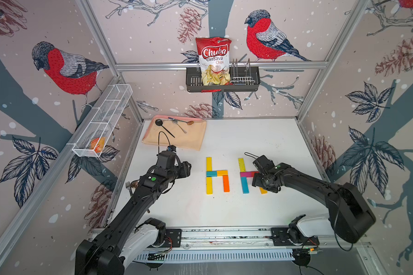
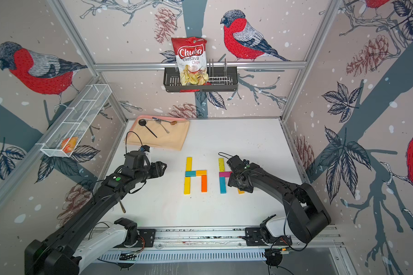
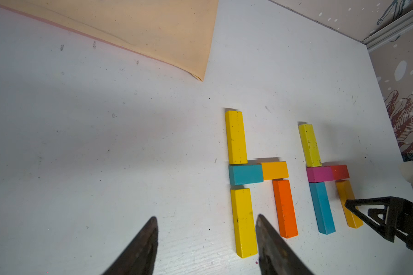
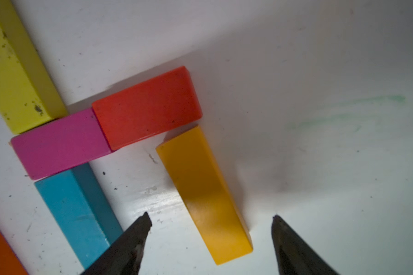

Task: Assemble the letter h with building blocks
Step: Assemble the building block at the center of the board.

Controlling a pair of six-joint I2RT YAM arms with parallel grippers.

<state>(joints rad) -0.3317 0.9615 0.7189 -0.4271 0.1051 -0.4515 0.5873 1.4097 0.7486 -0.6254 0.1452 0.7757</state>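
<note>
Though seemingly apart, right gripper (image 4: 211, 218) astride amber block (image 4: 200, 181).

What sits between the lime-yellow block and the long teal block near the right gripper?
The magenta block, lying crosswise and touching both the lime-yellow block and the teal block; clearest in the right wrist view.

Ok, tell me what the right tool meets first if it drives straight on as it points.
Likely the amber block, which lies between the tips of the open right tool; the tips would probably land on the table beside it.
</note>
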